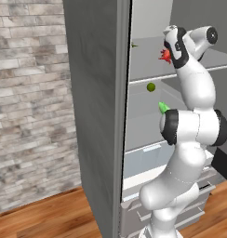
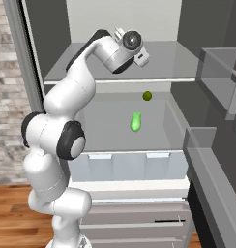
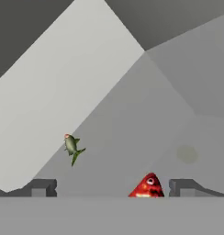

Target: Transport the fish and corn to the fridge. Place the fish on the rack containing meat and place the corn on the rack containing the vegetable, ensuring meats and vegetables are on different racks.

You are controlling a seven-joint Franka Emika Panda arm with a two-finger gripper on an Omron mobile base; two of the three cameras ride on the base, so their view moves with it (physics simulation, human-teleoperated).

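STEP: release fish on upper rack | CLAW (image 3: 112,187): jaws spread wide, nothing held | FISH (image 3: 147,187): on the rack containing meat (image 2: 173,63), between the tips | CORN (image 2: 135,121): lower shelf, near the vegetable (image 2: 147,96) | ADVICE: withdraw straight back, do not drag the fish toward the front edge.

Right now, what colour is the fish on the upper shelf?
Bright red; the fish shows best in the hand view.

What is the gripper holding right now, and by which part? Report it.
Nothing. The gripper stands open on the upper shelf, its fingertips spread wide; the red fish lies between them, touching neither.
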